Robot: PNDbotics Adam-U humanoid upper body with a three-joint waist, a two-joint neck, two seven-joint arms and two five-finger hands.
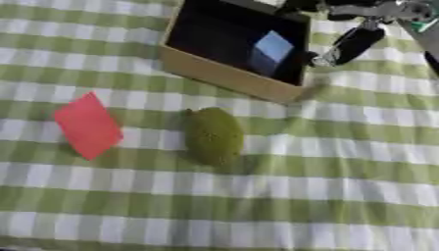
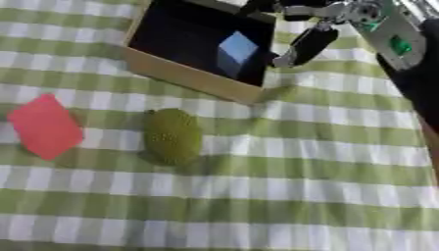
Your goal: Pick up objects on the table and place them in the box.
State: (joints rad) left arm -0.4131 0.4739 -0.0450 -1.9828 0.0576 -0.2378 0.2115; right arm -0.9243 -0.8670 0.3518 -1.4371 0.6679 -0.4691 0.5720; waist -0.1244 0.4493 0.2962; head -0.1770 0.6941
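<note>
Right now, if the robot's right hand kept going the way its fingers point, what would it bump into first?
Probably the box. The right hand hangs by its right rim, fingers pointing down and left toward that edge. Depth is unclear, so it might slip inside toward the blue block instead.

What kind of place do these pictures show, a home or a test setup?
Probably a staged robot test table. A green-and-white checked tablecloth carries only a tan cardboard box with a dark inside, a red block and a green oval fruit-like object; a robot hand hangs above.
</note>
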